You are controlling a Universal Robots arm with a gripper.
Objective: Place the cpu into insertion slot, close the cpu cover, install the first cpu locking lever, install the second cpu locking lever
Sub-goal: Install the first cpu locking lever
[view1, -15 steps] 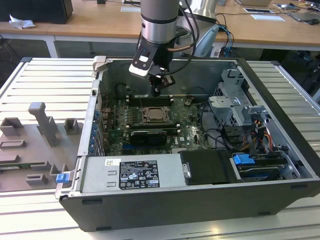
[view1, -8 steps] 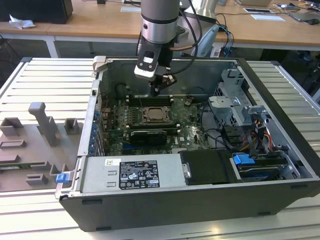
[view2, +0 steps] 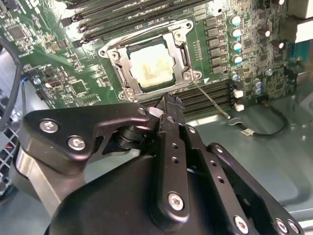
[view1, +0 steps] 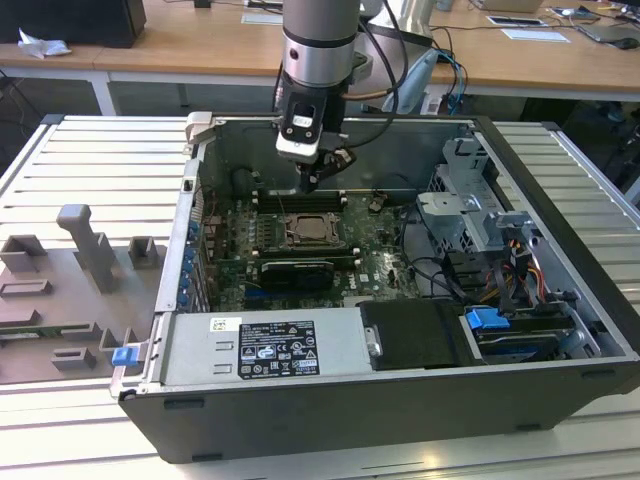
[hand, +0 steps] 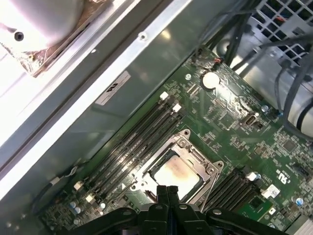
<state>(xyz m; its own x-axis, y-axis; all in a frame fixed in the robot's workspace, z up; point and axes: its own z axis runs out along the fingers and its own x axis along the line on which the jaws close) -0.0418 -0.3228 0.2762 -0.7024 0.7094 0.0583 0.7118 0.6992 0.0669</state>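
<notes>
A dark grey open computer case [view1: 330, 420] lies on its side on a ribbed metal table [view1: 90, 160]. A green circuit board [view1: 375, 250] covers the case's floor. The small square cpu [view2: 151, 66] with its dull silver top sits in the square insertion slot [view1: 290, 235] near the middle of that board. The thin silver-grey cpu cover [view2: 183, 56], a frame plate with a large window, lies flat over the cpu, whose top shows through the window in both wrist views.

The black gripper [view1: 313, 183] hangs from the silver arm [view1: 318, 40] above the board, just past the slot's far edge. Its two fingers [hand: 161, 192] are pressed together with nothing between them.

In the second wrist view a thin silver wire lever [view2: 210, 100] slants away from one corner of the slot, its free end out over the long black memory slots [view2: 210, 95]; it is not latched.

A silver box with a white label [view1: 265, 345] fills the case's near side. Grey plastic fixtures [view1: 85, 250] stand on the table at the exterior view's left.
</notes>
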